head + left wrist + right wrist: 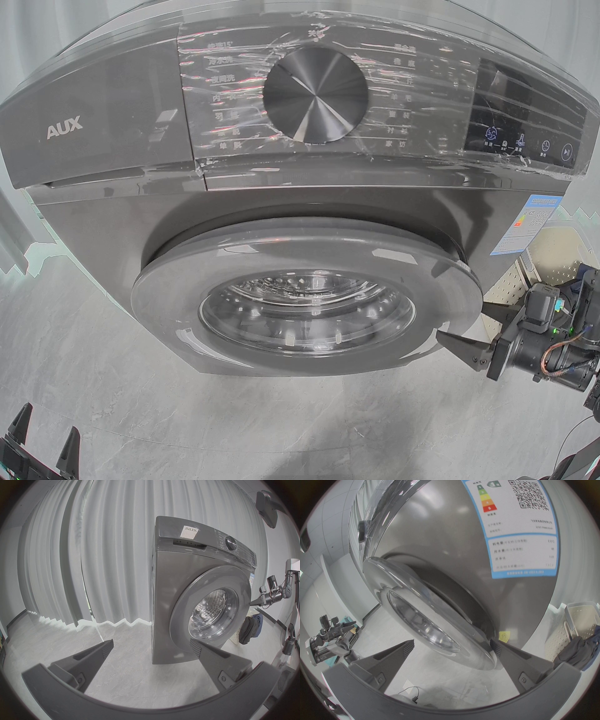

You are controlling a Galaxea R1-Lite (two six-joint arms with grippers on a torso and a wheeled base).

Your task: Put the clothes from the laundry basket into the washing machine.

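Washing machine (pixel 300 206): door (pixel 306 300) shut, facing robot. Right end effector (pixel 460 320): spread, empty, at door's right edge. Left end effector (pixel 47 431): spread, empty, low.

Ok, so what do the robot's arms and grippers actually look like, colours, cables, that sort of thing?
The right gripper and left gripper each have two dark grey, wedge-shaped fingers with dimpled tips. The right wrist is a black cylinder with a looped copper-coloured cable and a small green light.
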